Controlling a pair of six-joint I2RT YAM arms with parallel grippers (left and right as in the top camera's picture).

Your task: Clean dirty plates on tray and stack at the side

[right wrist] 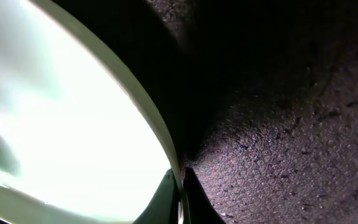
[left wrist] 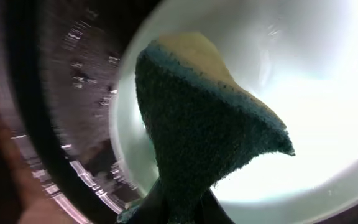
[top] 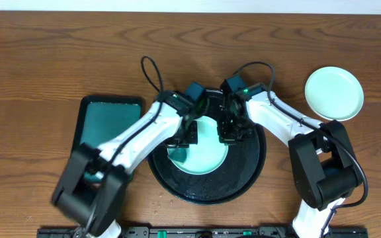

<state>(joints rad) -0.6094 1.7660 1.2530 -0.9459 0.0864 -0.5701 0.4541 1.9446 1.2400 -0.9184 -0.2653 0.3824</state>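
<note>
Wooden table (top: 45,53) carries the black tray (top: 243,180); we see our left claw (left wrist: 178,210) clamped on a sponge (left wrist: 204,124) over the mint plate (top: 207,160), whose rim sits pinched in our right claw (right wrist: 180,198).

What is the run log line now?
left hand: shut on sponge, over plate | right hand: shut on plate rim | tray: holds plate | second plate: on table, right
</note>
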